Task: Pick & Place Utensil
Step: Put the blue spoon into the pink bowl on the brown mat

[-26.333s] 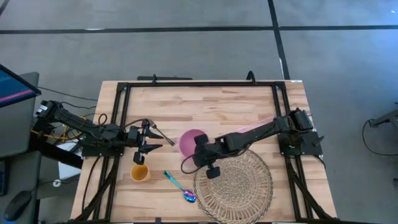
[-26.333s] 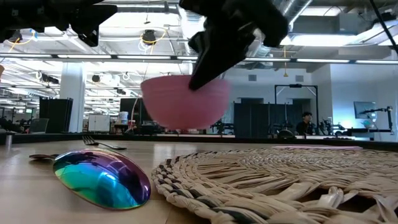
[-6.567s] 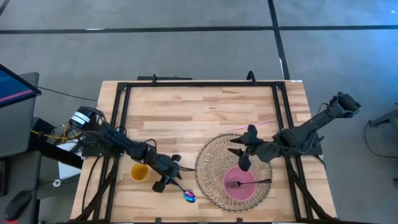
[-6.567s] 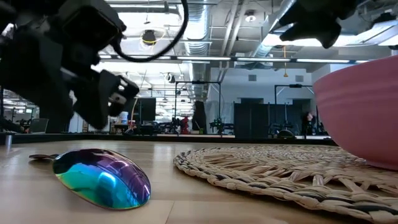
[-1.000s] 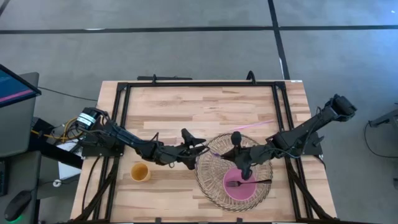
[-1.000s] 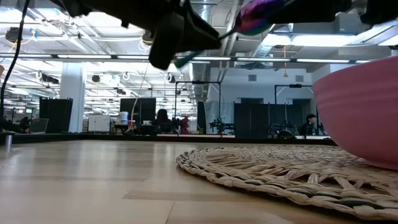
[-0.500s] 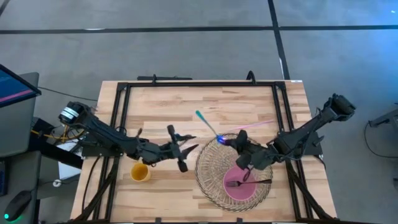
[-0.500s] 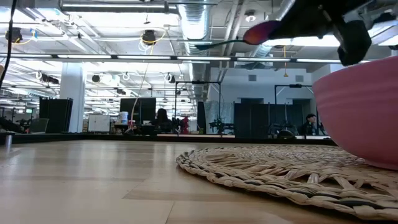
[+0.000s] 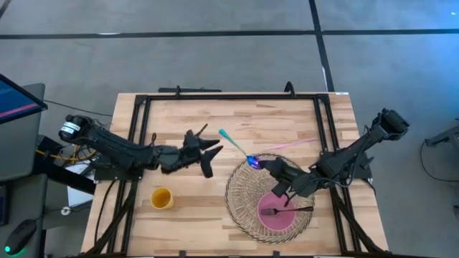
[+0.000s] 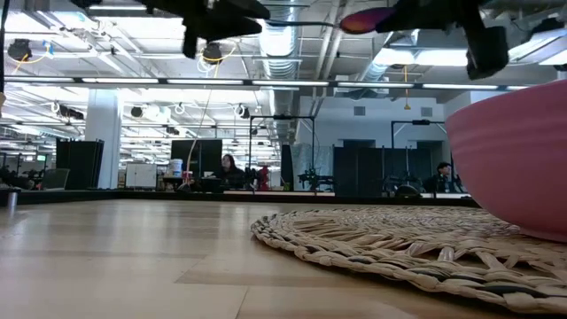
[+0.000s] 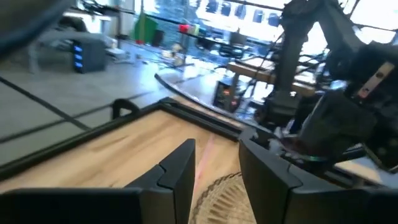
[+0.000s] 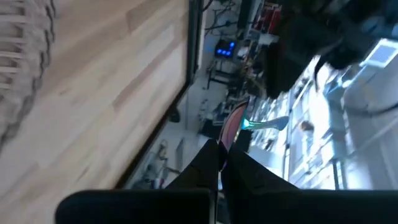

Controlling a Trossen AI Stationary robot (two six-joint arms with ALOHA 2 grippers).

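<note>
The spoon (image 9: 234,146) has passed from the left gripper (image 9: 212,151), now spread and retreating toward nine o'clock, to the right gripper (image 9: 267,163) pinching its bowl end above the mat's (image 9: 240,201) eleven-o'clock edge; lower it gently into the pink bowl (image 9: 276,213) beside the fork (image 9: 285,211).

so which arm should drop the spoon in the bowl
Right. Its claw already holds the spoon just beside the pink bowl; the left claw is open, empty and farther off.
</note>
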